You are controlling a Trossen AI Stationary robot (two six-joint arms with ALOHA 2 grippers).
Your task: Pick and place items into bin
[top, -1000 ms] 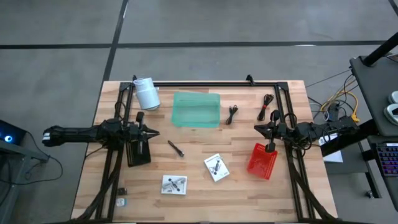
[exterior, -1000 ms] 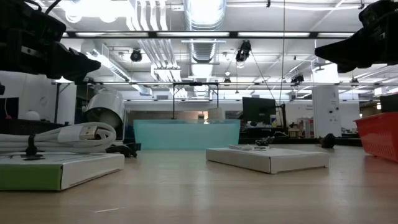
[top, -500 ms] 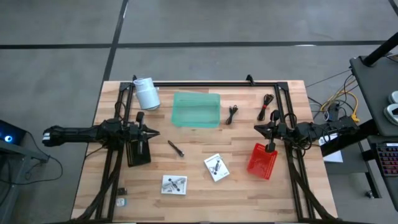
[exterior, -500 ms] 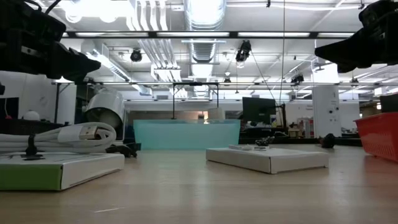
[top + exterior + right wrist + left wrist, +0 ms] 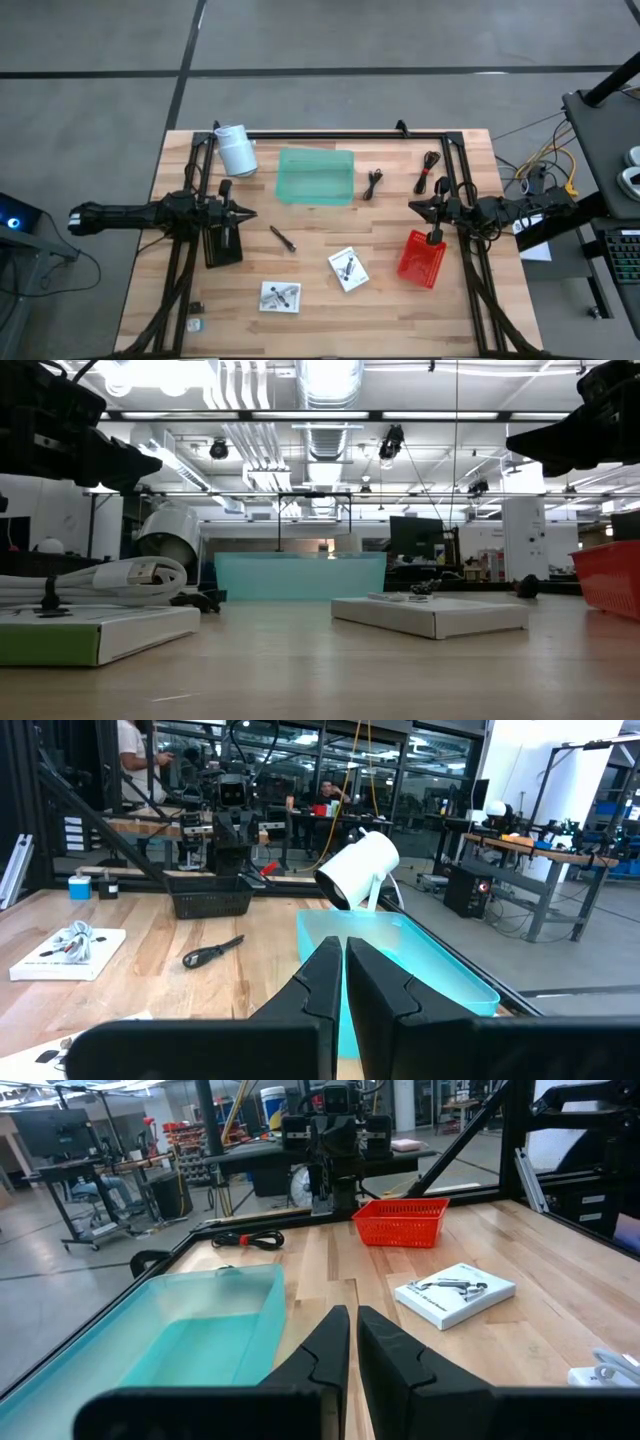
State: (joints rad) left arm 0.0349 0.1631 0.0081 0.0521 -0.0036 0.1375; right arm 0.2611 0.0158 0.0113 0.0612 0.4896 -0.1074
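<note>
— Where's the left claw (image 5: 246, 214)?
— Hovering at the table's (image 5: 320, 300) left side, fingers pressed nearly together, holding nothing. A black basket (image 5: 222, 247) sits just beside it, and the white roll (image 5: 236, 150) is farther back.

— And the items?
— A bundled black cable lies just ahead of that claw's tips. The teal bin (image 5: 316, 175) is beyond it, toward the back. Two packets (image 5: 348, 268) lie between the claws, nearer the front edge. Two cable coils (image 5: 374, 183) rest near the back, closer to the right claw.

— The right claw (image 5: 414, 207)?
— Facing the left one, also pinched narrow and holding nothing, with a red basket (image 5: 421, 258) just beside it.
</note>
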